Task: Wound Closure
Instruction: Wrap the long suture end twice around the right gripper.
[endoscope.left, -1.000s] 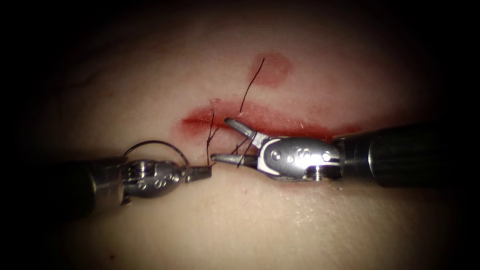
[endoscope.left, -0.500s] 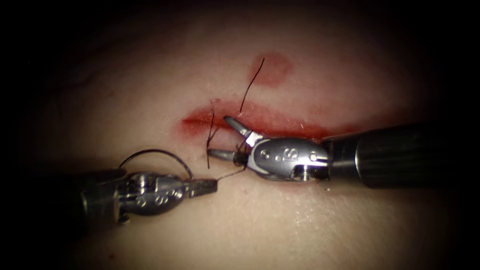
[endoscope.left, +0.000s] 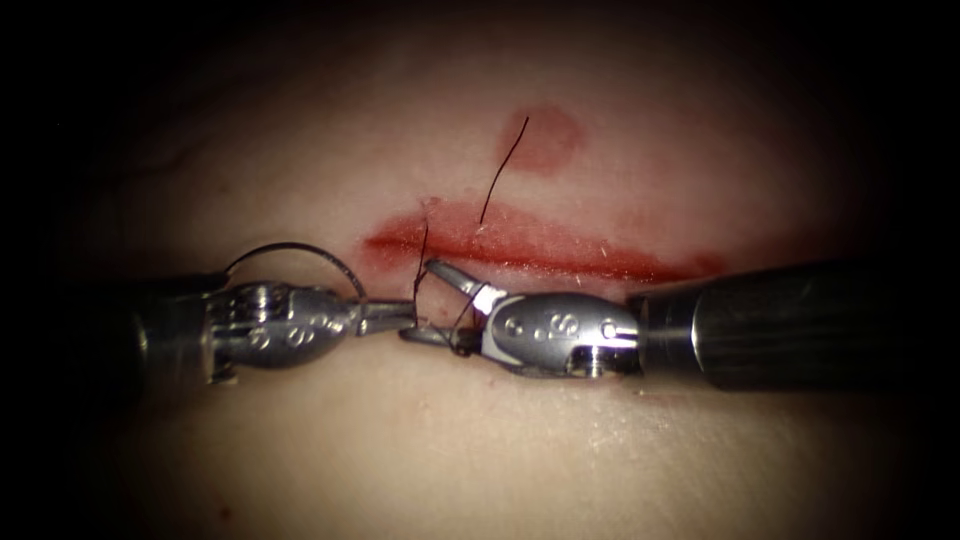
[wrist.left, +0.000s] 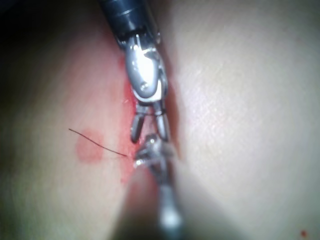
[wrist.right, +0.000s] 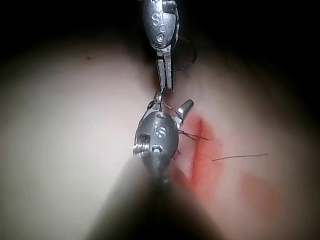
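The tissue (endoscope.left: 480, 440) is pale and smooth, with a long red cut (endoscope.left: 530, 250) running across it. Red fluid (endoscope.left: 545, 135) makes a round spot above the cut. A thin dark cut end of thread (endoscope.left: 503, 168) lies from that spot down to the cut.

The needle (endoscope.left: 295, 252) is a thin dark curve. It arches up over the left tool (endoscope.left: 395, 316), out of the tissue, at the left end of the cut. The left tool's jaws are closed, and they seem to hold the needle at one end, though the grip itself is hard to see.

The right tool (endoscope.left: 435, 300) comes in from the right. Its jaws are spread wide like a V, one pointing up at the cut and one lying low. They grip nothing. Dark thread (endoscope.left: 421, 262) goes down from the cut's left end and loops around the right tool's jaws. The two tools' tips sit just beside each other.

There are no bowls or boxes here.
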